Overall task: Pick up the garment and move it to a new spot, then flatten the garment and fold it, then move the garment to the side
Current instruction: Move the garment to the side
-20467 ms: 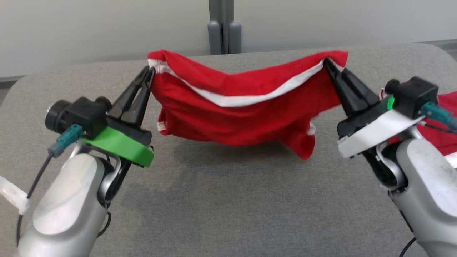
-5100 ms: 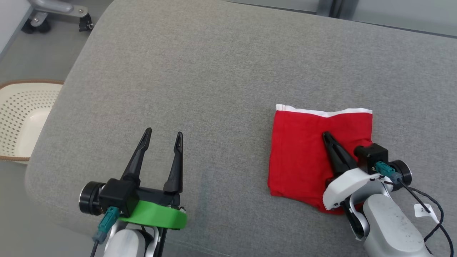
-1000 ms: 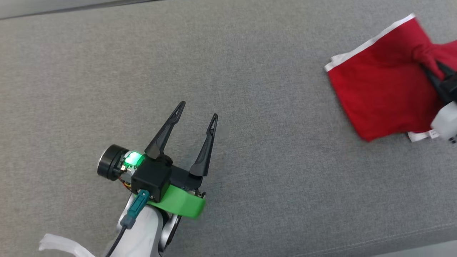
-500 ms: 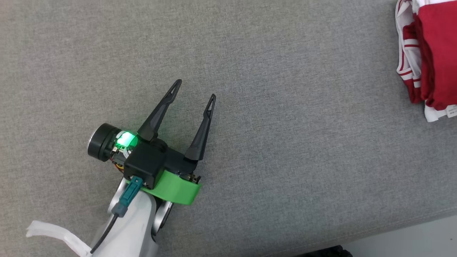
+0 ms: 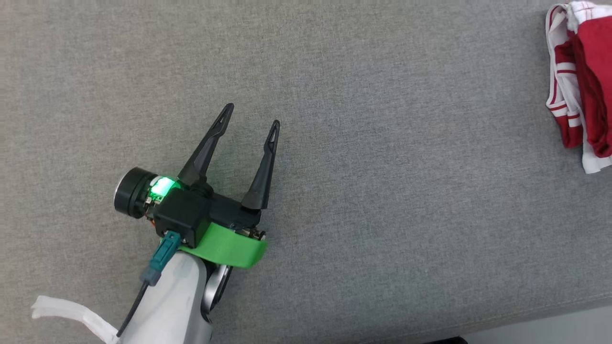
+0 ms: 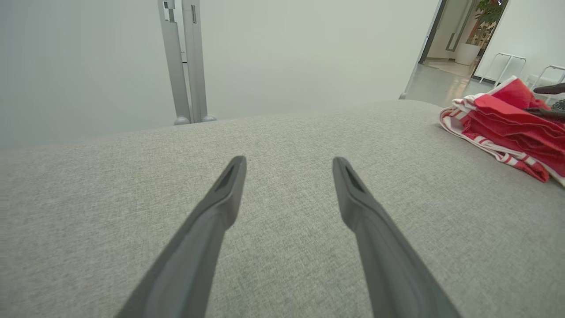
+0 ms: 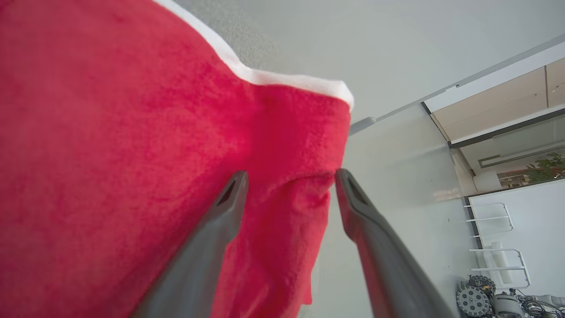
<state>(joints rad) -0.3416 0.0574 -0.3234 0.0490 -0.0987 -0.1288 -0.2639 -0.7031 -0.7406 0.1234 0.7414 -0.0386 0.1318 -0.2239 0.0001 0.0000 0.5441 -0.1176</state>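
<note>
The right gripper [image 7: 290, 174], jaws apart, straddles the red garment [image 7: 110, 132] at the grey cushion's [image 5: 382, 191] right edge; the left gripper [image 5: 252, 114] is spread and empty; only withdrawal seems left

The folded red garment [image 5: 597, 86], white-trimmed, lies on a striped cloth [image 5: 559, 110] at the grey cushion's [image 5: 382, 143] right edge.

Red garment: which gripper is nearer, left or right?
Right. The right gripper has its open fingers right at the red garment; the left gripper hovers open over the grey cushion, far to the garment's left.
</note>
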